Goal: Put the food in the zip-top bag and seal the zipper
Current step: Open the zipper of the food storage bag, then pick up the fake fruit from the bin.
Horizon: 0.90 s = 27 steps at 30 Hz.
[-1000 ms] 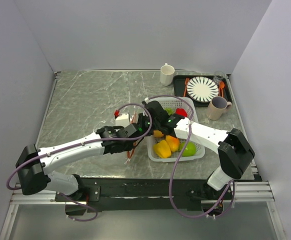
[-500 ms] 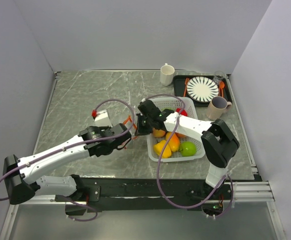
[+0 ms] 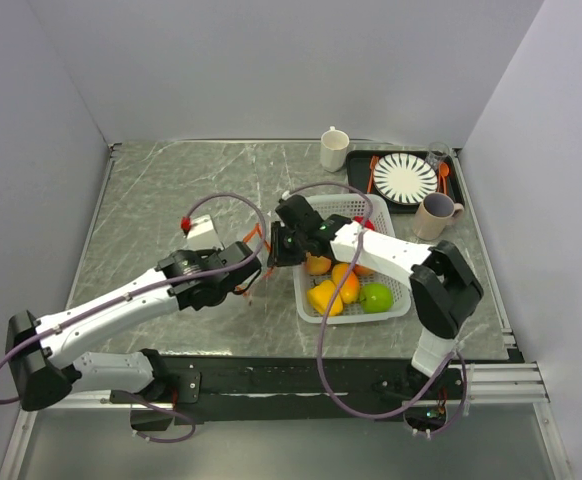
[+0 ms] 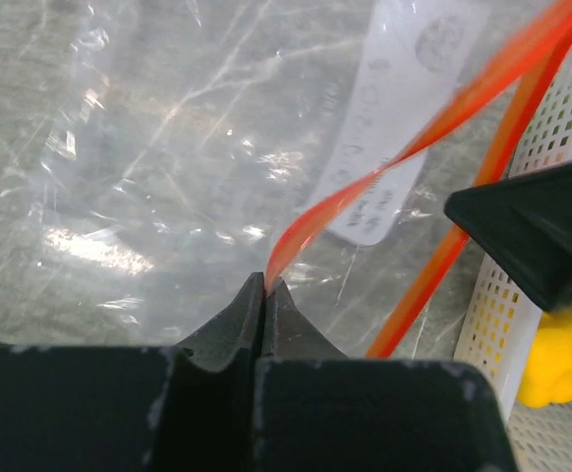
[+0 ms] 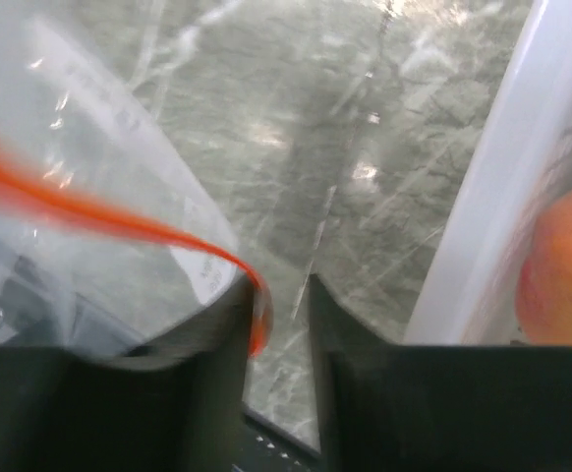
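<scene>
The clear zip-top bag [image 4: 148,147] lies on the marble table left of the white mesh basket [image 3: 403,300]. Its orange-red zipper [image 4: 414,138] is lifted and runs between both grippers; it also shows in the top view [image 3: 257,240]. My left gripper [image 4: 266,285] [image 3: 254,264] is shut on the strip. My right gripper [image 5: 281,295] [image 3: 275,250] stands just left of the basket, jaws apart, with the strip [image 5: 257,320] against its left finger. The food sits in the basket: yellow pepper [image 3: 323,298], orange piece [image 3: 344,283], green apple [image 3: 376,297], peach [image 5: 566,265].
A white mug [image 3: 334,148] stands at the back. A black tray [image 3: 357,170] with a striped plate [image 3: 406,178] sits at the back right, and a pinkish mug [image 3: 434,215] in front of it. The basket wall [image 5: 502,177] is right beside my right gripper.
The left gripper has moved left, away from the basket. The right gripper came down a little at the bag's mouth. The left still holds the strip.
</scene>
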{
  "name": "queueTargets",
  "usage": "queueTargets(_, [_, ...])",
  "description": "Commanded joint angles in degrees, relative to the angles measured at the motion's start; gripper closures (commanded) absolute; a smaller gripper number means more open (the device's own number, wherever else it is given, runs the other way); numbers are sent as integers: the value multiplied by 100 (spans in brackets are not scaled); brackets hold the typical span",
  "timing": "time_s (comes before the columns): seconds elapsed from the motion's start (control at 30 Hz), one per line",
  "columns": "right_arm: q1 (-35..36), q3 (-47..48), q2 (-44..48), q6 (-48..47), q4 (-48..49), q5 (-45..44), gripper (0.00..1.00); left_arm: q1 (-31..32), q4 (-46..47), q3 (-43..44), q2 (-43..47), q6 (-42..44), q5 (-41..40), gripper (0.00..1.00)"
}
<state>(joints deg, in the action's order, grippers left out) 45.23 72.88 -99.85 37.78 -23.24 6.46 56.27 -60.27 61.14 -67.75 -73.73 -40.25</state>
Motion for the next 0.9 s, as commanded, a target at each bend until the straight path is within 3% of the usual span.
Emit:
queueTargets(0.0, [-6,-37,1063,-96,171,-197,51,-29,560,160,-387,447,61,99])
queueTargets(0.27, [-304,-563,2110,107,-373,-1357,36,-37,955,135,-705,553,263,99])
queueTargets(0.47, [-1138,-1373,2497,-156,-408,-1024,31,-37,1175,56,-696,676,395,99])
queueTargets(0.57, [-1166,-1619,2620,-420,-566,-849,15,-37,1281,-32,-696,729,439,99])
queueTargets(0.63, [-1166,-1855,2760,-525,-558,-663,11,-46,1360,-85,-679,781,483,99])
queueTargets(0.87, [-1131,-2024,2866,-623,-575,-330,9,-99,1579,-155,-714,878,685,99])
